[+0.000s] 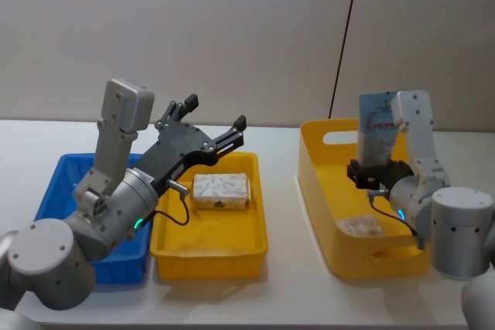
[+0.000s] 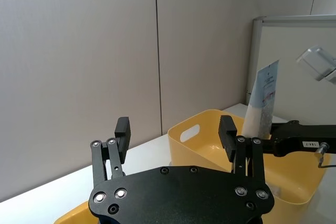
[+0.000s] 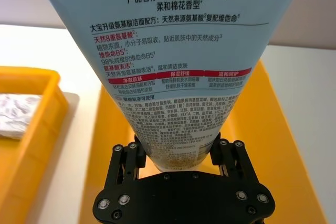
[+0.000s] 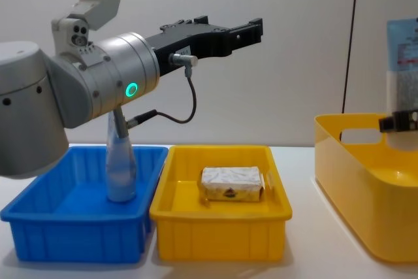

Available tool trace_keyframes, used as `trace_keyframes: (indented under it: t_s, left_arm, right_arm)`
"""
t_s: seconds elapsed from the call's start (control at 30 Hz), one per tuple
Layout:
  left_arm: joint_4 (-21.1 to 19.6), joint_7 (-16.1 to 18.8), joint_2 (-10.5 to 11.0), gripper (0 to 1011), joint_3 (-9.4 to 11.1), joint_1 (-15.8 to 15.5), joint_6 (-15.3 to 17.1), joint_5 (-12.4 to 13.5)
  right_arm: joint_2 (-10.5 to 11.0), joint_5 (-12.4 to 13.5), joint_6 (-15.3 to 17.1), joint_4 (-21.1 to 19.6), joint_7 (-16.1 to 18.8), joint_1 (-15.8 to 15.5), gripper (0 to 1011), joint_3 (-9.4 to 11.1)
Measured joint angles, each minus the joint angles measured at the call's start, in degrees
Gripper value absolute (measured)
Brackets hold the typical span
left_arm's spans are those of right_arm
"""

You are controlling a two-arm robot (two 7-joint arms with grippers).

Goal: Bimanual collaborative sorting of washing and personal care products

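Yellow plastic frames most of what we see from the head: a shallow yellow tray (image 1: 210, 226) holds one wrapped block pack (image 1: 221, 191), and our left gripper (image 1: 213, 118) hangs above it with its fingers spread and nothing between them. Beside the tray sits a blue bin (image 1: 62, 183). To the right, our right gripper (image 1: 378, 173) clamps the lower end of a light-blue-and-white squeeze tube (image 1: 376, 130), holding it upright over the deep yellow bin (image 1: 321, 183), where a second pack (image 1: 360, 226) lies on the floor.

From the left wrist we see the spread fingertips (image 2: 122, 128) empty, with the tube and deep bin beyond them.

From the right wrist we see the tube's printed back pinched between both pads (image 3: 137, 153).

From the chest we see a clear bottle (image 4: 120, 168) standing upright in the blue bin, the pack lying flat in the tray, and the tube raised at the right edge.
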Motion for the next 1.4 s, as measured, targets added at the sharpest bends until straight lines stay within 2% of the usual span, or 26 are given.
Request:
trace_keyframes:
  t_s: [0.33, 0.67, 0.77, 1.4]
  left_arm:
    - [0.00, 0.00, 0.00, 1001, 0.00, 0.00, 0.00, 0.00]
    - [0.00, 0.00, 0.00, 1001, 0.00, 0.00, 0.00, 0.00]
    - [0.00, 0.00, 0.00, 1001, 0.00, 0.00, 0.00, 0.00]
    - [0.00, 0.00, 0.00, 1002, 0.00, 0.00, 0.00, 0.00]
  right_arm:
    - [0.45, -1.55, 2.12, 1.62, -0.22, 1.24, 638, -0.80]
    - [0.45, -2.51, 2.67, 1.77, -0.23, 1.71, 951, -1.21]
    - [0.42, -2.69, 2.74, 1.66, -0.21, 1.72, 996, -1.22]
    - [-0.26, -3.90, 1.89, 0.57, -1.32, 1.36, 1004, -0.22]
